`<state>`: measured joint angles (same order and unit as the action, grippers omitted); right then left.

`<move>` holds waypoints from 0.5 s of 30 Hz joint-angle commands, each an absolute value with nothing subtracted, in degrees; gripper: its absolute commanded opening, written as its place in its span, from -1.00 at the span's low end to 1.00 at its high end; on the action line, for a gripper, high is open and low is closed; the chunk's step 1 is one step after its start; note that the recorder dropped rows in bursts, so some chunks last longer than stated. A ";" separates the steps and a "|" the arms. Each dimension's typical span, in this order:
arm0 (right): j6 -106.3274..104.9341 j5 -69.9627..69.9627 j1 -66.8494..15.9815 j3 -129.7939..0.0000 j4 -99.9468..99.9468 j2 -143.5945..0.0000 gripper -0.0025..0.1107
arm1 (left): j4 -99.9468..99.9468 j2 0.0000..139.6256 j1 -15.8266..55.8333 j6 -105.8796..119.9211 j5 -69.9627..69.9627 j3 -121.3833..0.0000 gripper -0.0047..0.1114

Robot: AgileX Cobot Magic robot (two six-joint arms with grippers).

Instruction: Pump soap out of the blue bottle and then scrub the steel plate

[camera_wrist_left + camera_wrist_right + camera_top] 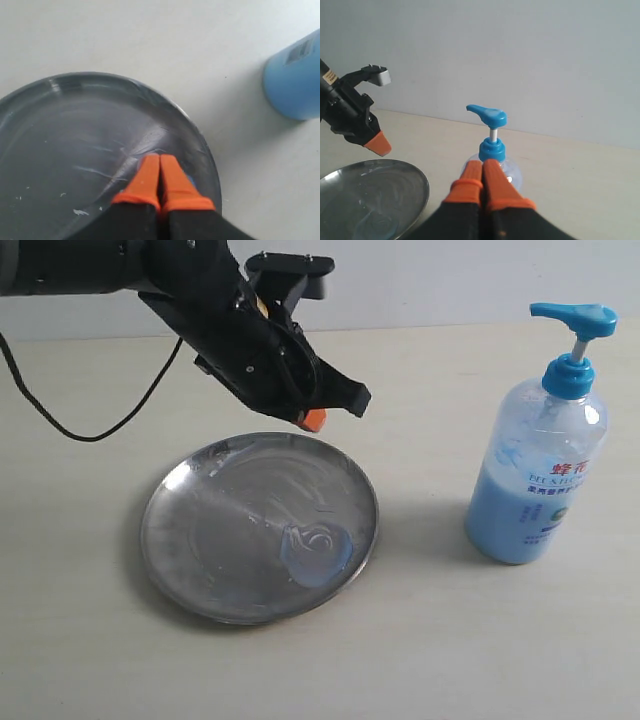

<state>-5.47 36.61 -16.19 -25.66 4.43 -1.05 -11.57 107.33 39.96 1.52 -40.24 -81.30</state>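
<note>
The steel plate [260, 528] lies on the table, left of the middle, with swirly smears on it. A pale-blue blob of soap [316, 552] sits near its right rim. The blue bottle [540, 470] stands upright to the right, pump head [575, 316] up. My left gripper [312, 419] hangs above the plate's far rim, shut with nothing in it; its orange fingertips [159, 165] press together over the plate [75, 150]. My right gripper [482, 170] is shut and empty, apart from the bottle [492, 150] that shows beyond it, and is out of the exterior view.
A black cable [90, 425] trails over the table at the far left. The left arm [200, 300] reaches in from the upper left. A pale wall [450, 280] closes the back. The bottle's base [295, 85] shows in the left wrist view.
</note>
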 commanded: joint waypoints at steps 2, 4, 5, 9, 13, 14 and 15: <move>-5.94 34.86 -15.96 -25.11 4.30 -0.89 -0.96 | -12.13 103.82 39.93 1.27 -40.45 -81.24 -0.92; -5.94 33.56 -15.96 -24.14 4.30 -0.89 -0.96 | -12.13 102.91 39.93 1.27 -40.45 -81.24 -0.92; -5.94 32.81 -15.96 -23.67 4.30 -0.89 -0.96 | -12.13 102.48 39.93 1.27 -40.45 -80.98 -0.92; -5.94 30.43 -15.96 -22.31 4.30 -0.89 -0.96 | -12.13 99.96 39.93 1.27 -38.45 -78.46 -0.92; -5.94 27.64 -15.96 -20.57 4.30 -1.24 -0.96 | -12.13 96.99 39.93 1.27 -36.24 -74.55 -0.92; -5.94 27.01 -15.96 -20.23 4.30 -1.51 -0.96 | -12.13 96.07 39.93 1.27 -35.50 -73.06 -0.92; -5.94 27.01 -15.96 -20.30 4.30 -2.08 -0.96 | -12.13 95.32 39.93 1.27 -34.79 -72.03 -0.92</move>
<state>-5.47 29.04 -16.19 -20.89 4.43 -1.15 -11.93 97.77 39.96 1.52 -37.27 -74.91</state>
